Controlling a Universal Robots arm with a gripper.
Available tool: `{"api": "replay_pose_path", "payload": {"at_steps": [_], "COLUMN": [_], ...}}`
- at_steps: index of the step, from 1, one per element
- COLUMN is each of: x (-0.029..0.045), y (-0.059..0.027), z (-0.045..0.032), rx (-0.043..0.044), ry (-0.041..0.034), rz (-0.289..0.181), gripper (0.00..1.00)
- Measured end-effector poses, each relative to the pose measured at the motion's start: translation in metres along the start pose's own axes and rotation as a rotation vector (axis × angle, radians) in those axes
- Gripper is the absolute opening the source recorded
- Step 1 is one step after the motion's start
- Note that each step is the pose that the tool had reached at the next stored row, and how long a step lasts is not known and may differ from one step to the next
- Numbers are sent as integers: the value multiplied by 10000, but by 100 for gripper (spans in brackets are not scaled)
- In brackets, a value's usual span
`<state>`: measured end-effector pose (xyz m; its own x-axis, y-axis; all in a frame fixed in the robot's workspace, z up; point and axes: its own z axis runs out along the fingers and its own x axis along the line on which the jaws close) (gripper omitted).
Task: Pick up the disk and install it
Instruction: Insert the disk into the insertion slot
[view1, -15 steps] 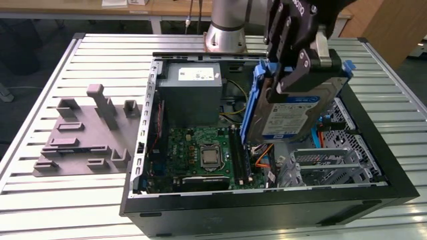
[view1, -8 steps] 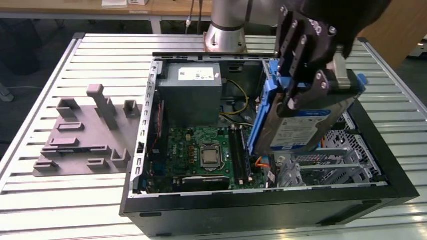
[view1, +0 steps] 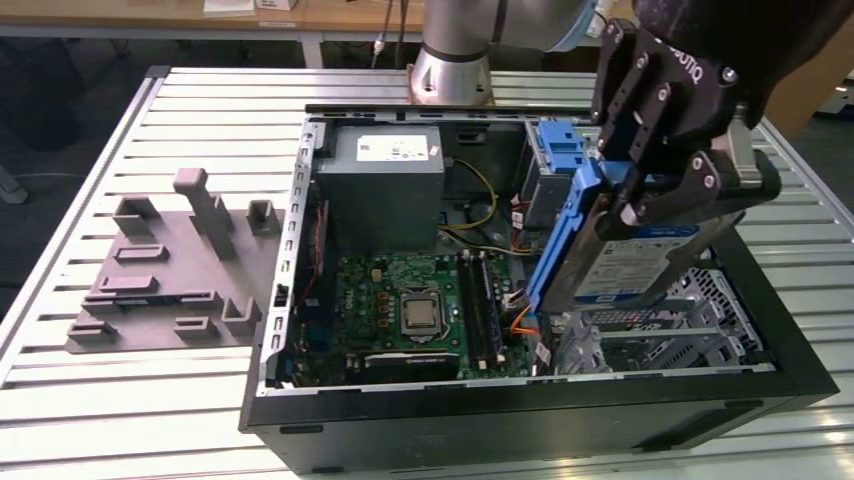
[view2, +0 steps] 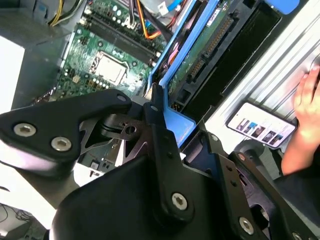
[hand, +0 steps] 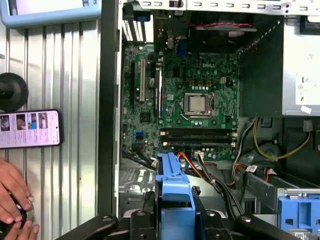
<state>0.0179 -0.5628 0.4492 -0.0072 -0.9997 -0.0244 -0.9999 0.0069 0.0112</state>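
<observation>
My gripper (view1: 657, 200) grips the disk (view1: 625, 268), tilted above the right-hand part of the case (view1: 534, 420) in the exterior view: pickup done, not yet seated.

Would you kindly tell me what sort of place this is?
Probably a robotics lab test bench: an open desktop computer case sits on a slatted metal table, the gripper holds the disk over it, and a grey moulded fixture lies beside.
</observation>
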Motion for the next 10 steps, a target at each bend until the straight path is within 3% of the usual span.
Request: {"api": "replay_pose_path", "payload": {"at_steps": [5, 10], "x": [-1, -1], "y": [-133, -201], "z": [7, 6], "rx": [-22, -204], "ry": [0, 0], "rz": [8, 24], "gripper": [36, 36]}}
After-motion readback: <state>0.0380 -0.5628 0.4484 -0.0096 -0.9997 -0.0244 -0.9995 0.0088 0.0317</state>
